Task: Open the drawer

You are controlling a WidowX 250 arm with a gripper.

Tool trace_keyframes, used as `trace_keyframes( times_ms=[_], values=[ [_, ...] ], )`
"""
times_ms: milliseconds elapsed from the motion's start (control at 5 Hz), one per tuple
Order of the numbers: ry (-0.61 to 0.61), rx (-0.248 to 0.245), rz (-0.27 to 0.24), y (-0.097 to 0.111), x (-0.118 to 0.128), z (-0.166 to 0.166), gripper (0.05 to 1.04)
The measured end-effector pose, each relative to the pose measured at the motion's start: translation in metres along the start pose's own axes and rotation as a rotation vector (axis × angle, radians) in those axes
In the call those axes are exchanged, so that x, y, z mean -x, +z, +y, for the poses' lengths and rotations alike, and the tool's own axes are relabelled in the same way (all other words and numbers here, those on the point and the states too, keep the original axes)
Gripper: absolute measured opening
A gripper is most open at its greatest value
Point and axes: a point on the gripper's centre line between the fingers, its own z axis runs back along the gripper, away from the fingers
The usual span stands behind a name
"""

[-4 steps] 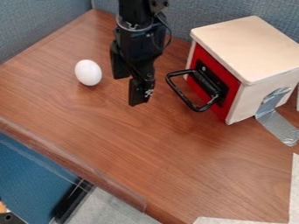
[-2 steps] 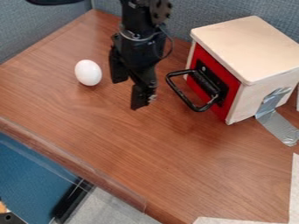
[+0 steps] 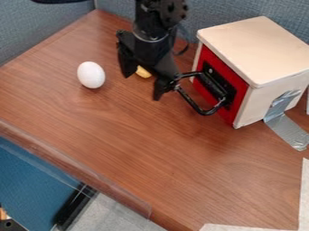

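- While the black tool (image 3: pixel 143 85) hung over the table (image 3: pixel 151 149), its two fingers stood wide apart, with nothing gripped between them.
- Just at the left end of the drawer's handle (image 3: pixel 190 102), the finger nearer the box overlapped the bar in the view; whether the two touched could not be told.
- The drawer (image 3: pixel 240 97) sat in the pale wooden box (image 3: pixel 259 49) at the right of the view, shut, its front facing the tool's side.
- That front was flat and bright red, framed by the light edges of the box.
- A black plate (image 3: pixel 224 83) was fixed across the middle of the red, set lengthwise, with the handle standing out from it.
- The handle was a thick black loop with rounded corners, its outer bar slanting towards the near side of the table, with a slight shine along it.
- Silver tape (image 3: pixel 291 133) ran down the box's side wall and onto the table.
- A white egg (image 3: pixel 91 75) lay left of the tool, well apart from the box.
- A small yellow thing (image 3: pixel 143 72), partly hidden, showed behind the tool.
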Motion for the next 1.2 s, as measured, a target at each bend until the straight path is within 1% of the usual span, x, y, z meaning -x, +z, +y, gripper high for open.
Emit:
trace_keyframes(
  times_ms=[200, 400, 600, 800, 1000, 1200],
  values=[
    [0.135, 0.063, -0.087, 0.0, -0.013, -0.007, 1.0],
    [0.269, 0.067, -0.104, -0.011, -0.02, -0.007, 1.0],
    [0.39, 0.061, -0.101, -0.02, -0.026, -0.006, 1.0],
    [0.514, 0.047, -0.094, -0.031, -0.025, -0.005, 1.0],
    [0.567, 0.038, -0.07, -0.039, -0.022, -0.012, 0.999],
    [0.638, 0.036, -0.059, -0.042, -0.028, -0.02, 1.0]
  ],
)
